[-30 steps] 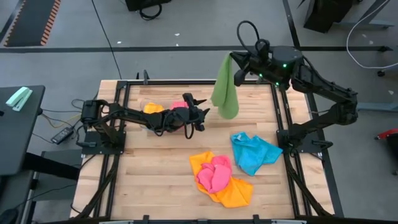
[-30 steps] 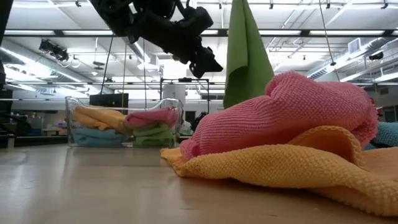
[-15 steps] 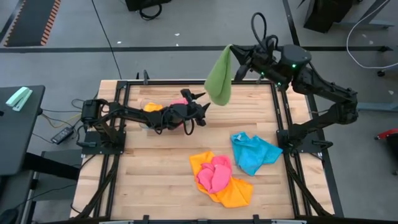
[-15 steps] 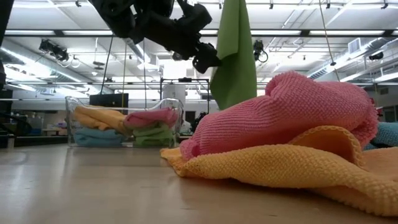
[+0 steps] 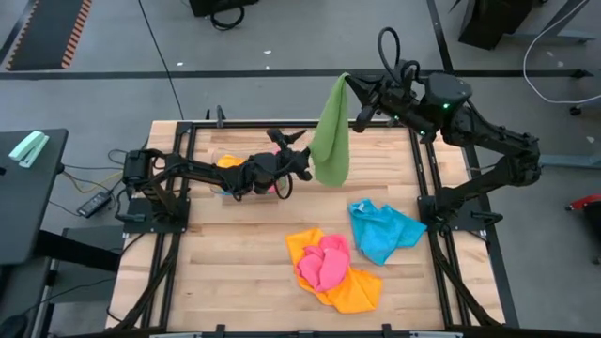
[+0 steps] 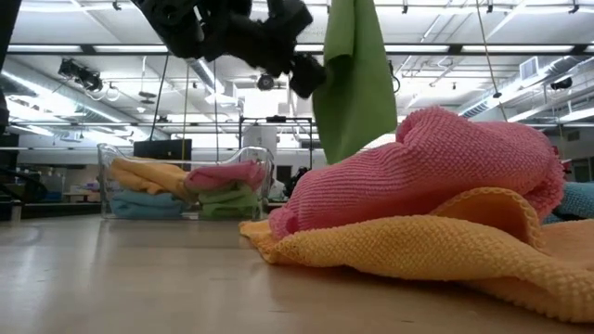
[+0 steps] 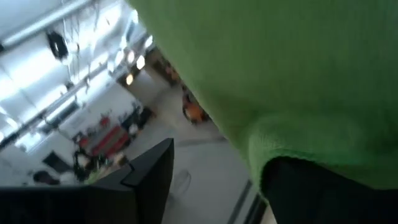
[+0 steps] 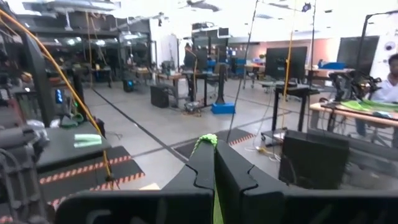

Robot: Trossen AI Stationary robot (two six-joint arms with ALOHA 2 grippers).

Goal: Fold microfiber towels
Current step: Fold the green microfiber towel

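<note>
A green microfiber towel [image 5: 329,141] hangs over the table's far side from my right gripper [image 5: 354,91], which is shut on it high up. My left gripper [image 5: 300,161] stands open and level beside the towel's lower left edge; the upper right of the left wrist view is filled by green towel [image 7: 280,68], whose hem [image 7: 298,146] overlaps one finger [image 7: 311,193]. A pink towel [image 5: 324,263] lies crumpled on an orange towel [image 5: 352,286] near the table's front. A blue towel [image 5: 380,230] lies crumpled to their right. My left gripper has its open fingers at the green towel's lower edge [image 6: 320,79], coming level from the table's left; I cannot tell whether a finger touches the cloth. My right gripper pinches the green towel's top corner [image 8: 208,142] between its two shut fingers, which point level toward the table's left. A green tip sticks out past the fingers. The towel hangs slack below, clear of the table.
A clear bin [image 6: 186,181] with folded towels stands at the table's far left, under my left arm [image 5: 207,174]. Black frame rails [image 5: 427,188] run along the table's sides. Bare wood [image 5: 225,253] lies at the front left.
My left gripper has risen and tipped up toward the hanging green towel's lower edge. My right gripper has tipped up slightly with the towel, whose lower part has swung toward the table's left, closer to my left gripper.
</note>
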